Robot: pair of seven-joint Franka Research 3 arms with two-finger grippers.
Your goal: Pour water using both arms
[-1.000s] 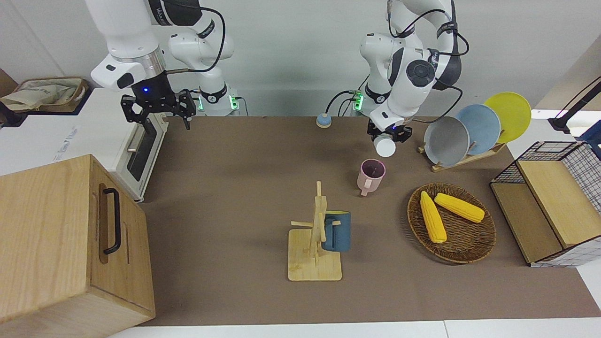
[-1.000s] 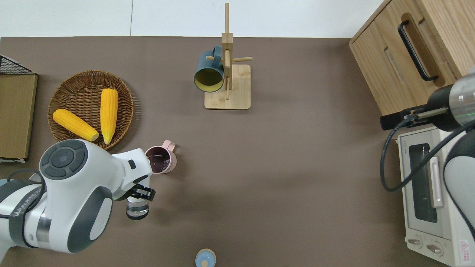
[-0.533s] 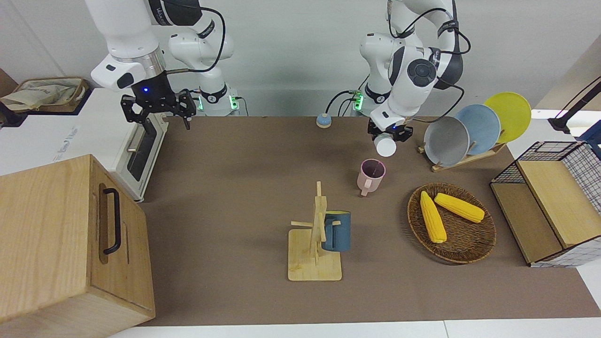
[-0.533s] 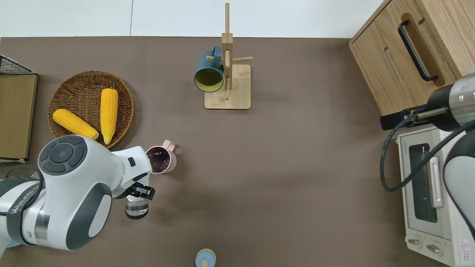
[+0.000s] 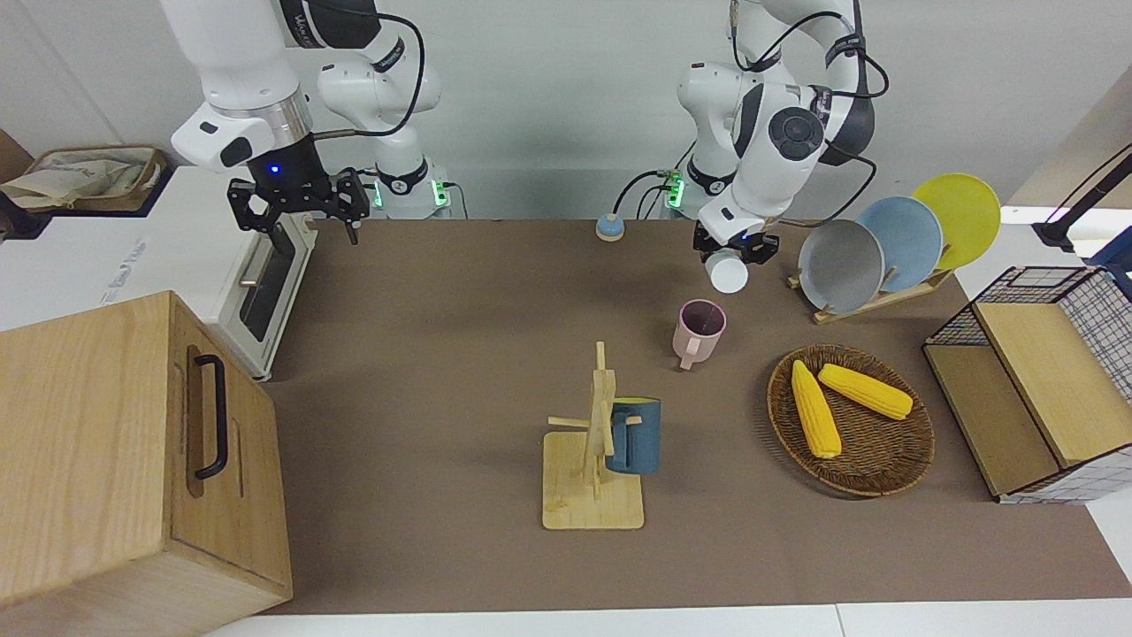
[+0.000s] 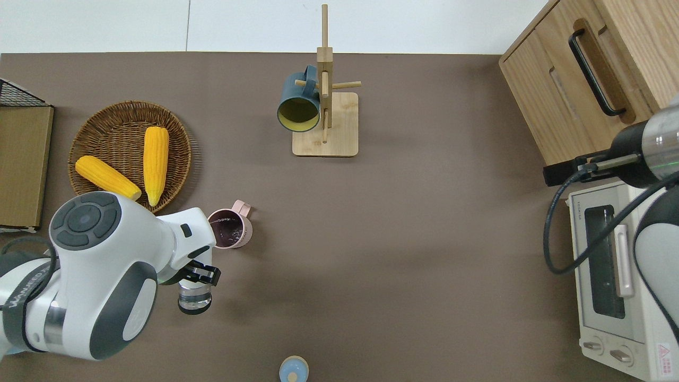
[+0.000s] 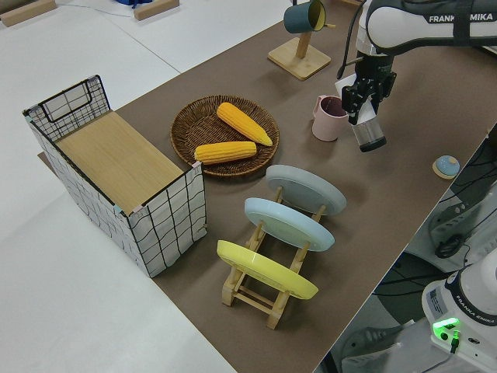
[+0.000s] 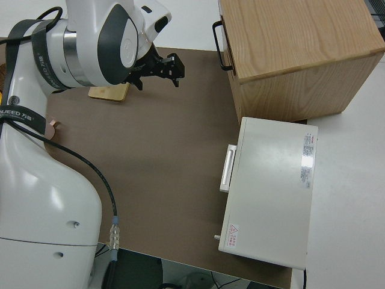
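Jaws of left gripper (image 6: 197, 276) pinching clear bottle (image 6: 194, 297), holding it over table; pink mug (image 6: 229, 229) sitting just ahead of jaws, apart. Right gripper (image 5: 299, 199) parked, jaws spread.

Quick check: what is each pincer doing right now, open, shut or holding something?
Left pincer: shut on the clear bottle, beside the pink mug.
Right pincer: open, empty; arm parked.

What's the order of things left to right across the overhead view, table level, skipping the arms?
Wire basket → wicker tray with two corn cobs → pink mug → blue mug on the wooden mug tree → wooden cabinet → toaster oven.
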